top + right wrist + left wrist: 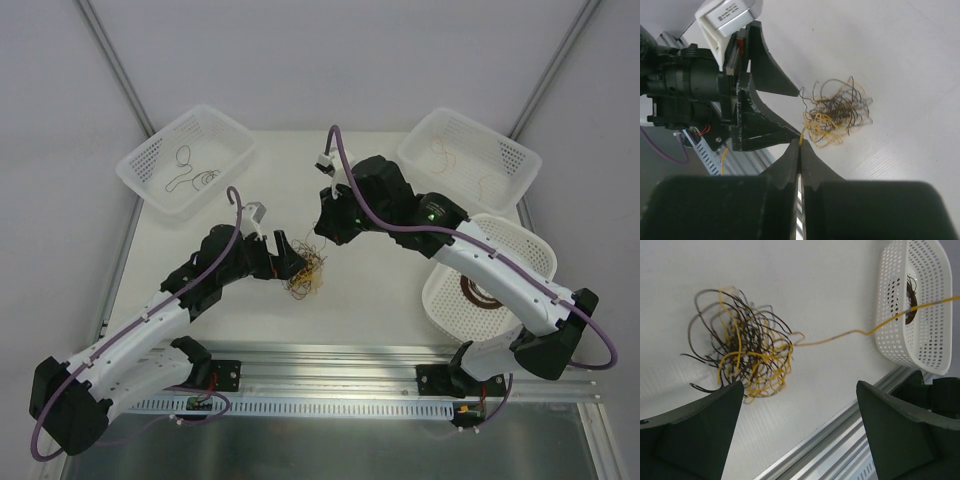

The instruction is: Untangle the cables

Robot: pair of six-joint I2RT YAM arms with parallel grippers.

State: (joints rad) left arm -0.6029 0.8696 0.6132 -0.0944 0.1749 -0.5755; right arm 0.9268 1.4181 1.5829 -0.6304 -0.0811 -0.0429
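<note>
The cables point(307, 273) lie as one tangled clump of yellow, brown and black strands on the white table. My left gripper point(291, 262) is open well above the clump. In the left wrist view the clump point(742, 357) lies beyond the left finger point(695, 435), with nothing between the jaws. My right gripper point(326, 230) hangs high above and behind the clump, shut on one yellow strand point(801, 139) that leads out of the clump point(837, 112). The left wrist view shows that strand point(852, 332) drawn out to the right.
A white basket point(135, 175) at the back left holds a few loose strands. Another white basket point(520, 190) at the back right holds thin strands. A round white basket point(440, 300) on the right holds a dark-brown coil point(480, 295). An aluminium rail point(330, 355) runs along the near edge.
</note>
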